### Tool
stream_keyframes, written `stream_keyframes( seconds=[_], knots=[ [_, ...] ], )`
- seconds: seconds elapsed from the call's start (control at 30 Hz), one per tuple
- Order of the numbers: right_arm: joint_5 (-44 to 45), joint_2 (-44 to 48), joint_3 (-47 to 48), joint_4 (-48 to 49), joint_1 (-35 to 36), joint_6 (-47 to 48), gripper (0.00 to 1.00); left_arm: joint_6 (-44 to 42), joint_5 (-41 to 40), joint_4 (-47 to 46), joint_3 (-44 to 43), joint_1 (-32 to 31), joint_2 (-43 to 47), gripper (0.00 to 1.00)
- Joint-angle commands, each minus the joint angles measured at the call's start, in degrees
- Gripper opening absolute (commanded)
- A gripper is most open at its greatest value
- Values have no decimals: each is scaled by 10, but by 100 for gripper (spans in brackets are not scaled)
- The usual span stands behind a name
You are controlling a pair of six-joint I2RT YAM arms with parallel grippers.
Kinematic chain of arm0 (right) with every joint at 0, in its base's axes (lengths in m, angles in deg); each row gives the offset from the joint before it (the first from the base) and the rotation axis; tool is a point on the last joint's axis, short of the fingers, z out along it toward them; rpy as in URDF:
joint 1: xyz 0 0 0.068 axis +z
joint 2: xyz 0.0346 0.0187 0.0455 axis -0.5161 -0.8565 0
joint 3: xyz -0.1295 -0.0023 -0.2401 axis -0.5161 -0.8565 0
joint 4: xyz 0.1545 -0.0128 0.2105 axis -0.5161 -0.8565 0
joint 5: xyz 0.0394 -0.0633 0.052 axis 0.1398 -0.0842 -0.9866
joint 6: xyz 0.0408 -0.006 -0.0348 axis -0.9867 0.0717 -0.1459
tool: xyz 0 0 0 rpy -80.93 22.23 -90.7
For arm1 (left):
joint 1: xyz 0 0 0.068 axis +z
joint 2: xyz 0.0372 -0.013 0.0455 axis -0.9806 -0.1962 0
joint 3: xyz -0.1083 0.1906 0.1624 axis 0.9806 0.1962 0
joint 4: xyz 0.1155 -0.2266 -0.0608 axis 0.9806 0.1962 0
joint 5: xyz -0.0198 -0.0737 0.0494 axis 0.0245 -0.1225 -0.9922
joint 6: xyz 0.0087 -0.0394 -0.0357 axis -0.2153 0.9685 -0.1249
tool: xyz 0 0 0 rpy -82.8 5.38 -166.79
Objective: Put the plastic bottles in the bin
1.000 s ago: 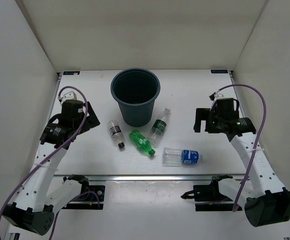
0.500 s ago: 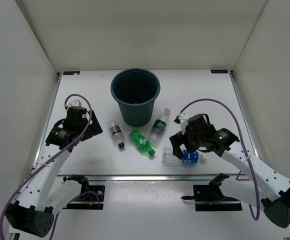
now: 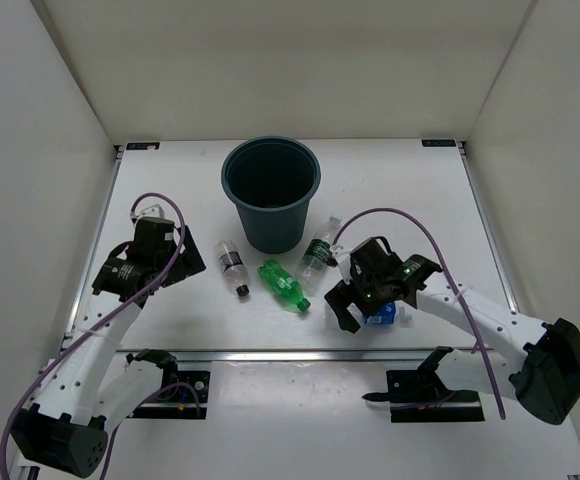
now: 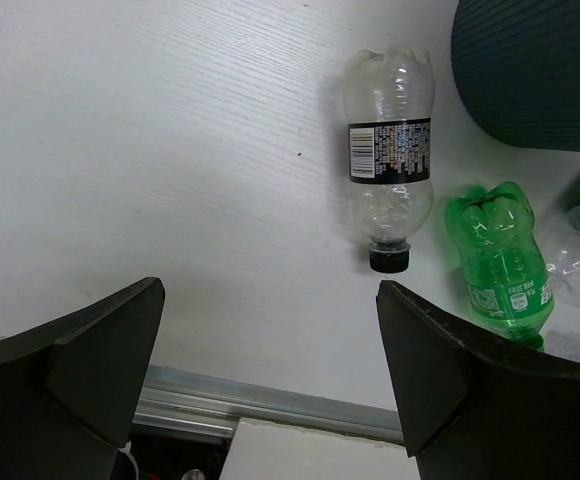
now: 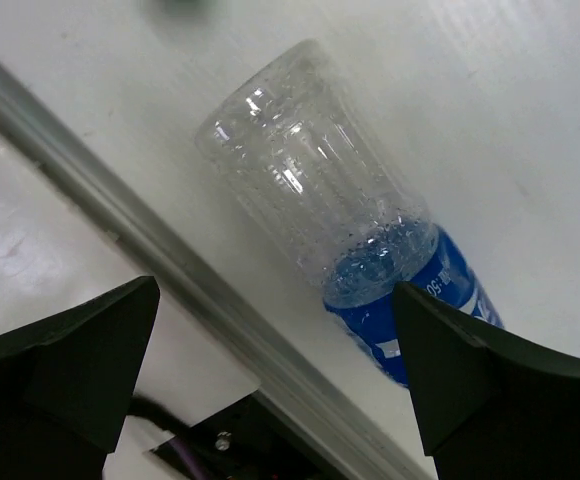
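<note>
White bench (image 3: pixel 170 180): blue-labelled bottle (image 5: pixel 320 220) lies near its front edge, between the wide-spread right fingers (image 5: pixel 70 360); left fingers (image 4: pixel 80 360) likewise wide. Light, thin-walled, probably slippery; grasp across mid-body, gently.

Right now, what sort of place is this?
Probably a robot test booth: plain white walls box in a table, two arms are bolted at its near edge, and bottles lie by a bin.

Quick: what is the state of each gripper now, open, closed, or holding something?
Left gripper: open, holding nothing.
Right gripper: open over the blue-label bottle, not closed on it.
</note>
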Motion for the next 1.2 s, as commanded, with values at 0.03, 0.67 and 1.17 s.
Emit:
stream_keyframes(
  seconds=[0.03, 0.67, 1.17],
  knots=[
    [86, -39, 12, 7, 24, 27, 99, -5, 0, 3, 17, 7, 12, 99],
    [166, -53, -80, 134, 45, 134, 96, 5, -29, 26, 29, 18, 35, 98],
    [196, 16, 195, 156, -28, 110, 41, -7, -4, -11, 25, 21, 4, 99]
  ],
)
